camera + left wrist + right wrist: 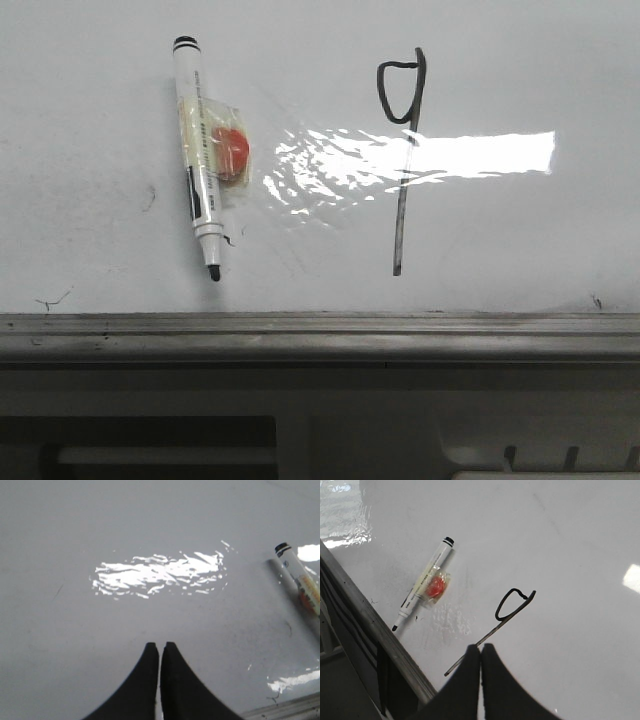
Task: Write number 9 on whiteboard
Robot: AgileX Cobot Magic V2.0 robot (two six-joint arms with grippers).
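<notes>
The whiteboard [520,230] is glossy white with glare. The number 9 [404,150] is drawn on it in thin black line: a small rounded loop over a long slanted stem; it also shows in the right wrist view [507,611]. A white marker [198,160] with a black uncapped tip and an orange-red sticker under tape lies on the board left of the 9, also in the right wrist view [422,585] and at the left wrist view's edge [300,580]. My left gripper [160,646] is shut and empty over bare board. My right gripper [480,647] is shut and empty, by the 9's stem.
A grey metal ledge [320,335] runs along the board's lower edge, also seen in the right wrist view [375,630]. Small black scuffs [50,300] mark the board near the ledge. Below the ledge is dark robot base structure [150,440].
</notes>
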